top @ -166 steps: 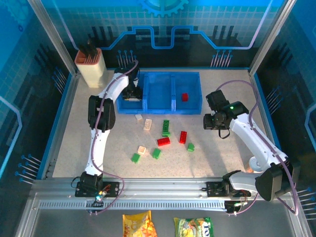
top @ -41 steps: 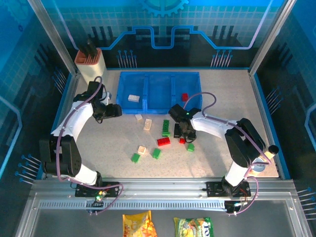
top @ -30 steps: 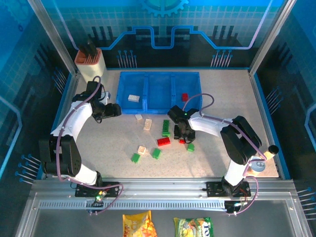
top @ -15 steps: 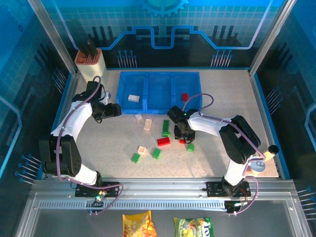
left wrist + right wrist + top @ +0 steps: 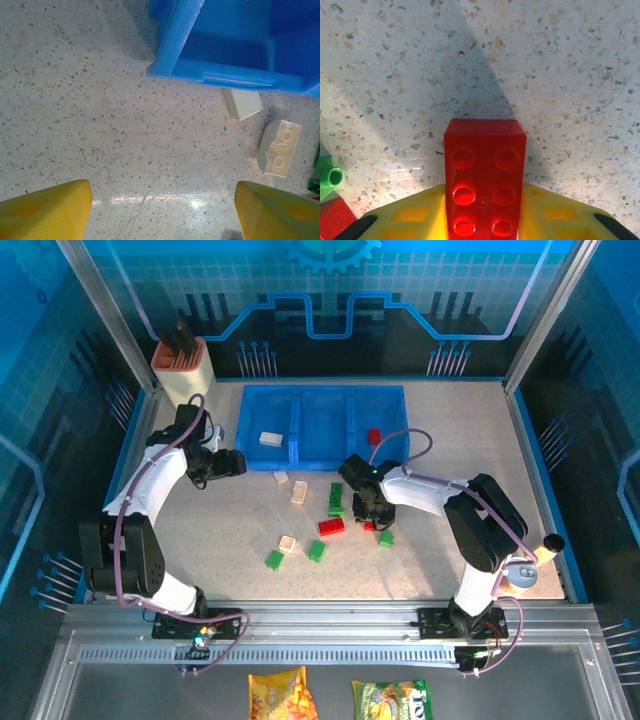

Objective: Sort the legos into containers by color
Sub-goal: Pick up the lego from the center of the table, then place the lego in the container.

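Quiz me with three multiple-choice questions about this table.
1. Which compartment of the blue tray holds the cream brick? A left B middle C right
2. What colour is the brick in the right pincer? A green B red C cream
3. How is the left pincer? A open, empty B shut on a brick C gripping the tray
Answers: 1 A, it lies at the tray's left end; 2 B, red studs show in its grip; 3 A, its jaws stand wide apart over the table.

Rear centre: containers [image 5: 322,430]; holder [image 5: 185,380] behind-left; legos [image 5: 331,526] scattered on table [image 5: 440,570] before containers.
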Controlling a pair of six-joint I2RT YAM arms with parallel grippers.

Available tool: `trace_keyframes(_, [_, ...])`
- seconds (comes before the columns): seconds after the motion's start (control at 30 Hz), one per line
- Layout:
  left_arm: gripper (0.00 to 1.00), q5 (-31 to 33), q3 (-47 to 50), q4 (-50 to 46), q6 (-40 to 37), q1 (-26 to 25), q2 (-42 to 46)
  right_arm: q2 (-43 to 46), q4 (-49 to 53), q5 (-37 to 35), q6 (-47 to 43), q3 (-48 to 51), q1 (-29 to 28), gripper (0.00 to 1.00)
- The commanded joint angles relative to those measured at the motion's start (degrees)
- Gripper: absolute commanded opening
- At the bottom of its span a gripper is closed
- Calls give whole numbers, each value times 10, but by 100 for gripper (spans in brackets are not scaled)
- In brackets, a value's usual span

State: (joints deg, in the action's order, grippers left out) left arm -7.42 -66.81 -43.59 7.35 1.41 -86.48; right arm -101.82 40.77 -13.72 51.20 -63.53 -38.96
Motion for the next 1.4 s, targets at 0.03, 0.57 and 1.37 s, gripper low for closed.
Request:
trace_keyframes(0.03, [76,-20,-9,-2,-4,6,-7,26,34,-23,-8,-22,-9,36])
trace_keyframes(0.57, [76,-23,-10,-3,-4,8,-6,68,102,-24,-75,-73,11,36])
trace_keyframes(1.37, [76,-15,-3,-1,-7,8,9,23,140,2,-219,-232,141,37])
